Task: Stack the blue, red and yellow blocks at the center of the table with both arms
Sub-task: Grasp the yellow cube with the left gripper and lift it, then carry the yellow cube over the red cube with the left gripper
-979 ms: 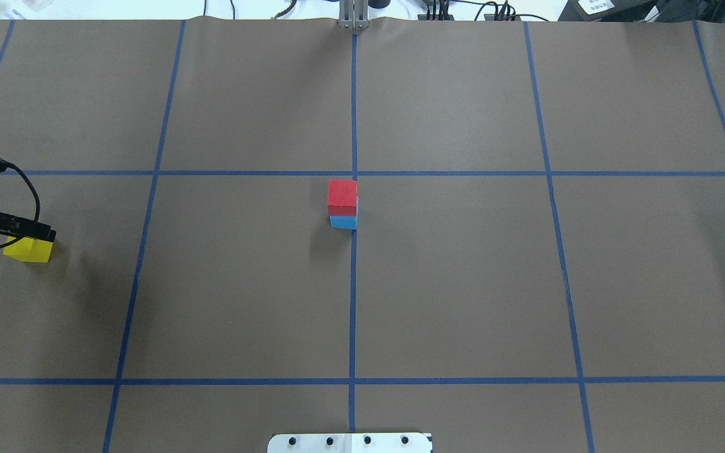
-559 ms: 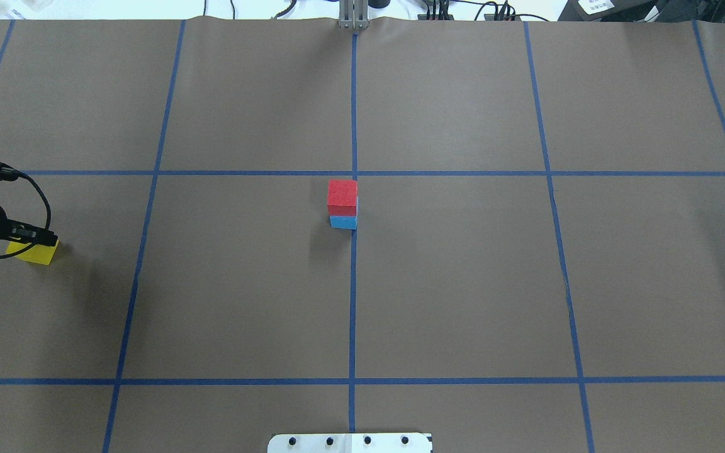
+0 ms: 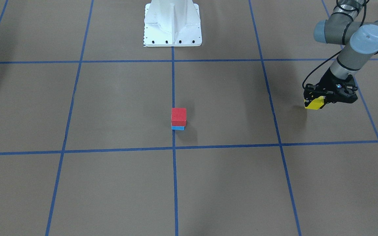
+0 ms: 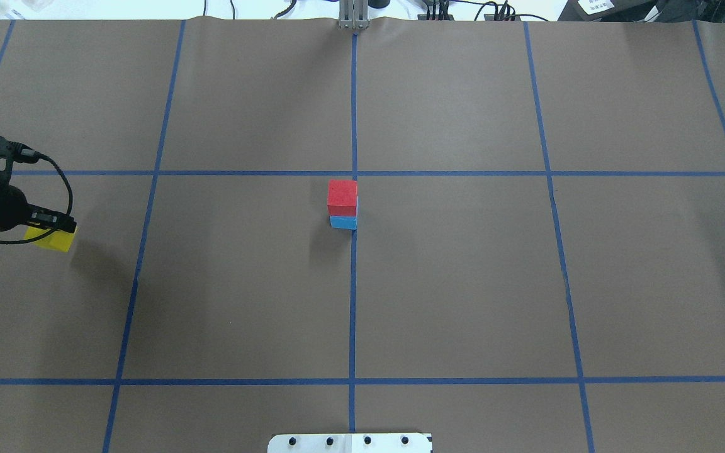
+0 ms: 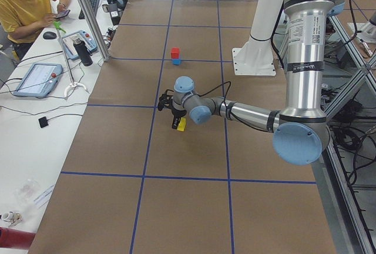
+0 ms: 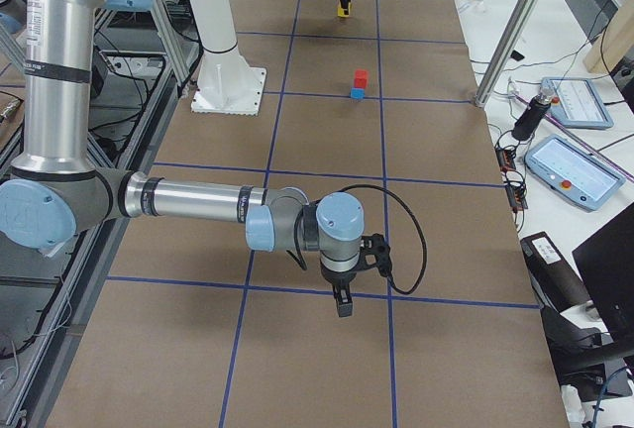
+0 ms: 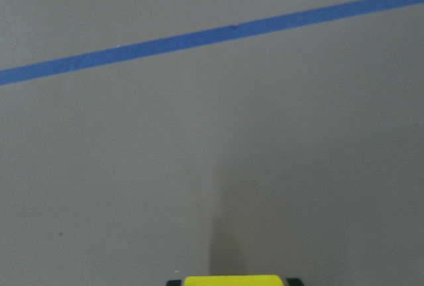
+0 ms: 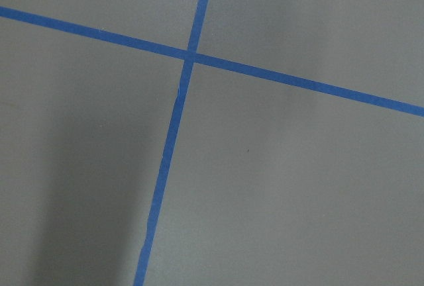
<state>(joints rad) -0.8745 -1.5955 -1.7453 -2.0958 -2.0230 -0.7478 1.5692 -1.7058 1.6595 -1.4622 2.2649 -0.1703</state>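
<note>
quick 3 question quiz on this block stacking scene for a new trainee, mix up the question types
1. True or false: the left arm has its jaws shut on the small matte yellow cube.
2. Multiple choice: what rests directly on the small matte sky-blue cube? A) the small matte red cube B) the yellow cube C) nothing.
3. Fill the gap: the stack at the centre of the brown taped table holds ___ cubes.

Key: 1 true; 2 A; 3 two.
</note>
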